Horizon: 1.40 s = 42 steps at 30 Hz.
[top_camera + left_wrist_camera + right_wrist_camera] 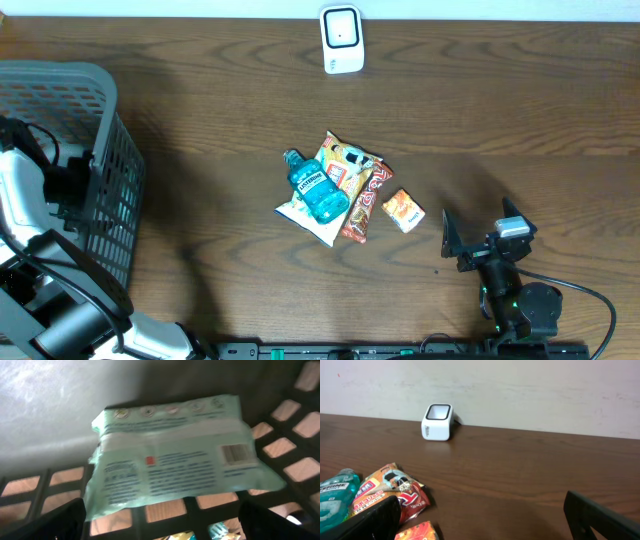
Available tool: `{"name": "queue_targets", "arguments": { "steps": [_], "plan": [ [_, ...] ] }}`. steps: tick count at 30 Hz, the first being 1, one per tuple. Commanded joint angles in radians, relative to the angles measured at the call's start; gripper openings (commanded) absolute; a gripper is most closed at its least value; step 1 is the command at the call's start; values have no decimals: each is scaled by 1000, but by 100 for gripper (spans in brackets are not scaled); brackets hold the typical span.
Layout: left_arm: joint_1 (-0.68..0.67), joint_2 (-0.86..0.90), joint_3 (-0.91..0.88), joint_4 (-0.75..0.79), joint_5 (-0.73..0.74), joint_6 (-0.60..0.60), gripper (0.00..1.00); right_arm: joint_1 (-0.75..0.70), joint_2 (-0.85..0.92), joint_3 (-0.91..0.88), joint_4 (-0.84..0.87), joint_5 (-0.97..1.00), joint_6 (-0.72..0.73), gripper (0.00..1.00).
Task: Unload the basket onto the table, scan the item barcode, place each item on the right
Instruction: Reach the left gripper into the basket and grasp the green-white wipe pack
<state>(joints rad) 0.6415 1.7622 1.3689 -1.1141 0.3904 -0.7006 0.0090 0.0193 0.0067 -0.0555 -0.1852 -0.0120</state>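
Wipes pack (175,455), pale green, lay straight ahead of my left end effector (160,510), flat against the basket's grid floor, and I touched nothing: both fingers stood spread wide to either side, released. The bench (500,100) was dark wood and carried everything. The grey slotted basket (70,130) stood around my left end effector, well away from my right one. My right end effector (481,502) hung low over the bench, also released and empty. Ahead of it and to its left lay a small heap: a blue mouthwash bottle (318,187) resting on top of a white-and-orange snack bag (345,165), and a red bar wrapper (362,205) just beside them. A small orange packet (404,210) sat apart from the heap, nearest my right fingers. The white scanner (438,422) stood far ahead of that end effector, by the wall. The pack's barcode (236,453) faced my left wrist, toward my right-hand finger.
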Motion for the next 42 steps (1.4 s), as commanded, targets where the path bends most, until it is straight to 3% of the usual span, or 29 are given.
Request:
{"name": "queue_targets", "arguments": {
  "steps": [1, 12, 14, 15, 16, 19, 20, 27, 36, 41, 42],
  "plan": [
    [8, 0, -37, -30, -8, -19, 98, 8, -1, -1, -5, 3, -4, 99],
    [8, 0, -140, 24, -24, -19, 100, 8, -1, -1, -5, 3, -4, 99],
    [8, 0, -171, 47, -24, -19, 92, 8, -1, -1, -5, 3, -4, 99],
    [8, 0, -185, 57, -23, -19, 82, 8, -1, -1, -5, 3, -4, 99],
    [8, 0, -200, 66, -24, -19, 66, 8, -1, -1, -5, 3, -4, 99],
    [8, 0, -213, 75, -24, -6, 8, 8, -1, -1, -5, 3, -4, 99],
    [8, -2, -212, 84, -24, 1, 8, 8, -1, -1, -5, 3, -4, 99],
    [8, -15, -154, 109, -47, 77, 7, 8, -1, -1, -5, 3, -4, 99],
    [8, -118, -60, 114, -263, 91, 8, 8, -1, -1, -5, 3, -4, 99],
    [8, -129, -62, 117, -272, 180, 63, 8, -1, -1, -5, 3, -4, 99],
    [8, -129, -65, 130, -272, 198, 89, 8, -1, -1, -5, 3, -4, 99]
  ]
}}
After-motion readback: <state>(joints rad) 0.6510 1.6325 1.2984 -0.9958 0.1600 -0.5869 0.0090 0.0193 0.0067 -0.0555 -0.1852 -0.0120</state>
